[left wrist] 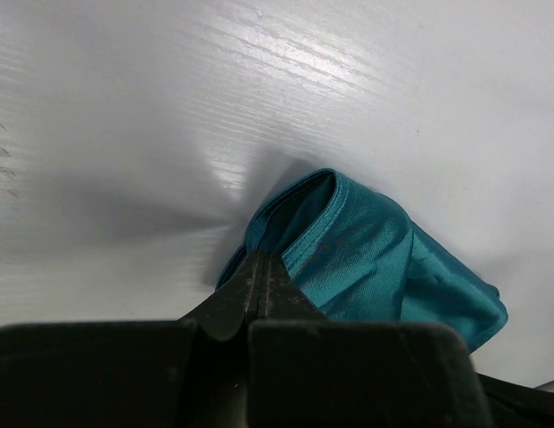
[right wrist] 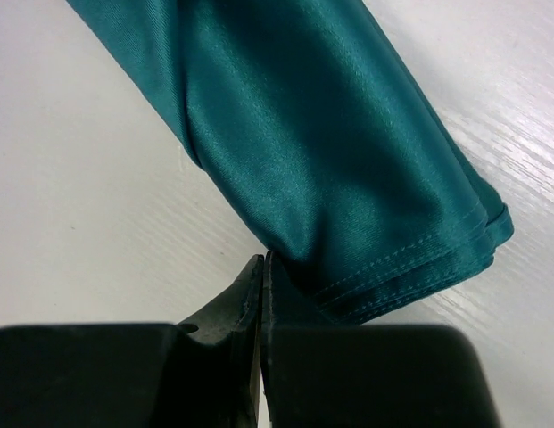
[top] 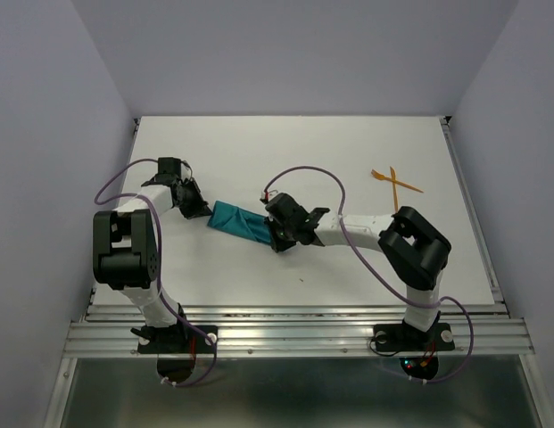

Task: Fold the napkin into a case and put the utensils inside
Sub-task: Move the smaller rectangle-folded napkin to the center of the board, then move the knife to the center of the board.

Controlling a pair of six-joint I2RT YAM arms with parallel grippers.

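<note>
Left tool: your left tool [top: 198, 207] [left wrist: 261, 259] is fully closed, its two fingers pressed together with no gap showing. In the left wrist view the tips meet right at the napkin's end, with teal cloth on both sides of them, so it looks pinched onto that end.
Right tool: your right tool [top: 278, 234] [right wrist: 261, 263] is also fully closed. In the right wrist view its tips sit against the long edge of the napkin near the stitched hem, and they look nipped onto the cloth there.
Napkin: you will find the napkin [top: 241, 221] [left wrist: 366, 259] [right wrist: 330, 134] folded into a narrow teal strip, running between the two tools near the middle of the counter [top: 303, 152]. From above it slants from upper left down to lower right. At the left tool's end the layers gape into a small open loop. At the right tool's end the hemmed layers lie stacked and flat.
Utensils: the two orange utensils [top: 395, 181] lie crossed over each other on the counter's far right part, well apart from the napkin and from both tools.
Arms: your left arm reaches in from the left, and your right arm stretches across from the right towards the middle.
</note>
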